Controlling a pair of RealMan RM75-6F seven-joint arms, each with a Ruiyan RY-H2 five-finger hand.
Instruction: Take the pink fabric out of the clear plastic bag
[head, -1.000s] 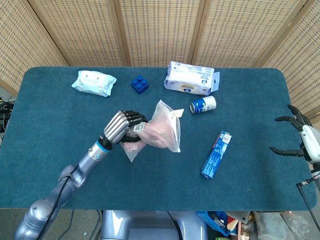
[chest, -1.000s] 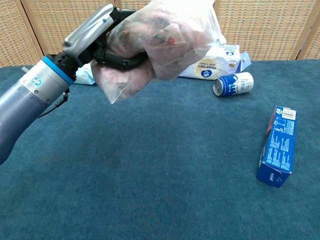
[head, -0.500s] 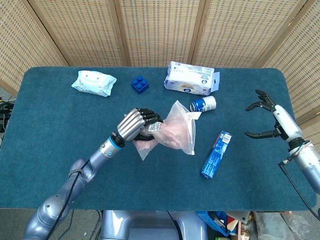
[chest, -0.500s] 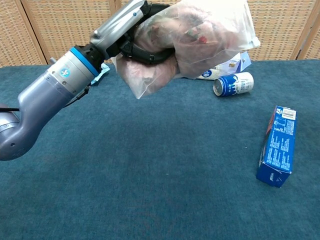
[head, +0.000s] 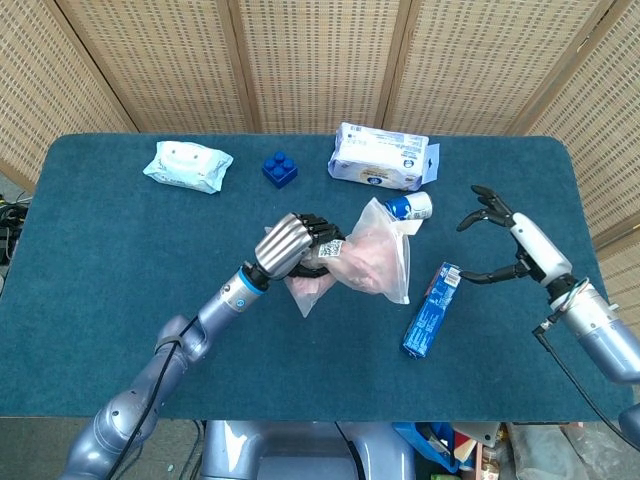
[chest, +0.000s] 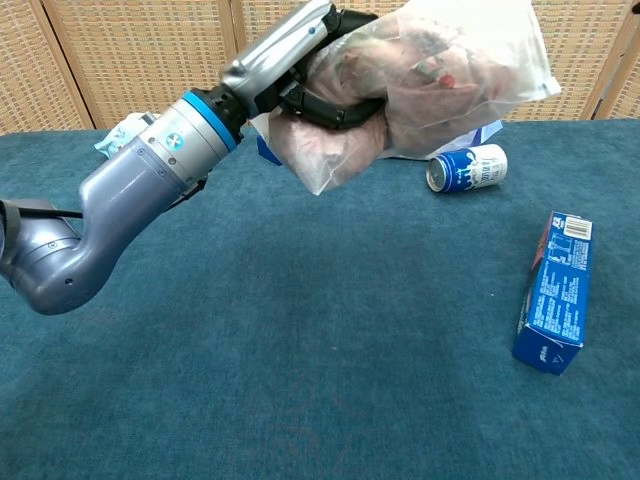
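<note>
Head view: left hand (head: 293, 243) grips bag (head: 375, 262) mid-table, lifted; pink fabric (chest: 420, 85) inside, not yet out. Right hand (head: 512, 245) spread wide, holds nothing, near bag. Extraction left.

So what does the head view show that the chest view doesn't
Only the head view shows the right hand, open with fingers spread above the table's right side, and the whole blue building block.

Only the chest view shows the bag from the side, lifted well above the blue table.

Both show the left hand gripping the clear plastic bag with the pink fabric inside, plus the blue can, the blue carton and the white wipes pack.
</note>
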